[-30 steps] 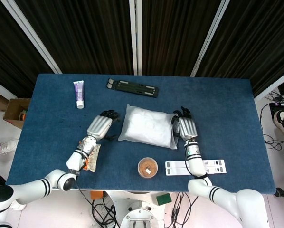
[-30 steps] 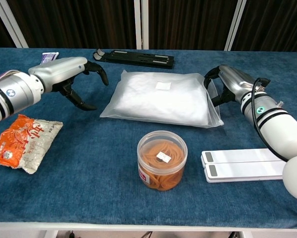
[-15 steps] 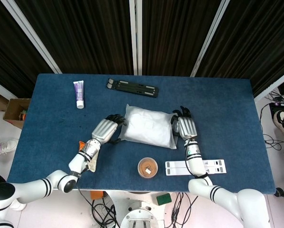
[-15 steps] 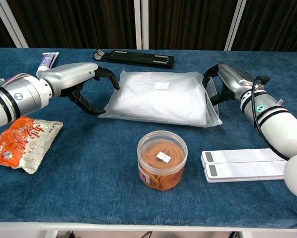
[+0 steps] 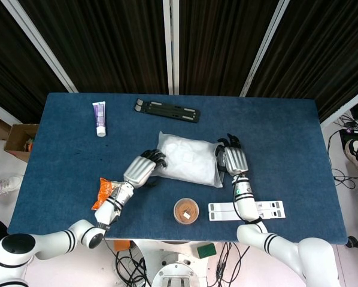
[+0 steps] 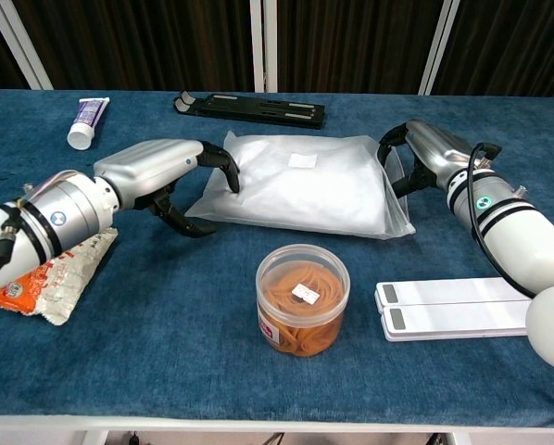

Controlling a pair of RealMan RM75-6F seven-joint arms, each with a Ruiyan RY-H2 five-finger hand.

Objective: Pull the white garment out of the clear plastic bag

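The clear plastic bag (image 5: 188,158) (image 6: 300,185) lies flat mid-table, filled by the folded white garment. My left hand (image 5: 143,167) (image 6: 170,171) is at the bag's left edge, fingers spread and arched over that edge, thumb low by the table. It grips nothing that I can see. My right hand (image 5: 231,158) (image 6: 416,153) sits against the bag's right end. Its fingers curl over the plastic flap there, and whether they grip it is unclear.
A jar of rubber bands (image 5: 186,210) (image 6: 302,297) stands just in front of the bag. Two white bars (image 5: 246,210) (image 6: 453,308) lie front right, an orange snack packet (image 5: 104,192) (image 6: 45,269) front left. A toothpaste tube (image 5: 99,118) (image 6: 87,116) and a black rack (image 5: 167,110) (image 6: 249,108) lie behind.
My left hand has moved a little to the right and towards the front, until its fingers reach the bag's left edge. The right hand and the bag have stayed put.
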